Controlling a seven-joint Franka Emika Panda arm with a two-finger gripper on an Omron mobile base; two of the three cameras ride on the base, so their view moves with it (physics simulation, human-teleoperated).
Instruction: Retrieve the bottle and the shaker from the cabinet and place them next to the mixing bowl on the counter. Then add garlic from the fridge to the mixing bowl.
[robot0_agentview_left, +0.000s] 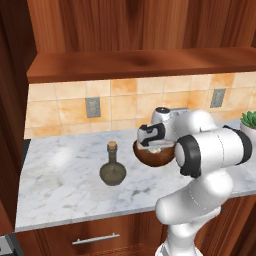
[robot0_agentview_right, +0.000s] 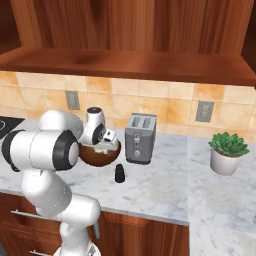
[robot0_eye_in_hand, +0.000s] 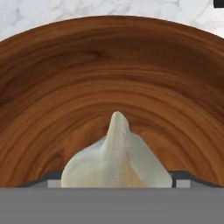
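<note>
The brown wooden mixing bowl (robot0_agentview_left: 154, 154) (robot0_agentview_right: 100, 154) stands on the marble counter. My gripper (robot0_agentview_left: 151, 144) (robot0_agentview_right: 107, 142) points down into the bowl (robot0_eye_in_hand: 109, 65). In the hand view a pale garlic bulb (robot0_eye_in_hand: 116, 157) sits between the two fingertips, touching both, just above the bowl's inner wall. My gripper (robot0_eye_in_hand: 116, 183) is shut on the garlic. A round olive bottle (robot0_agentview_left: 112, 169) with a cork stands on the counter left of the bowl. A small black shaker (robot0_agentview_right: 119, 173) stands just in front of the bowl, to its right.
A grey toaster (robot0_agentview_right: 140, 145) stands right of the bowl against the tiled wall. A potted plant (robot0_agentview_right: 227, 152) (robot0_agentview_left: 248, 122) sits farther right. Wooden cabinets hang overhead. A dark stove edge (robot0_agentview_right: 7, 122) shows at far left.
</note>
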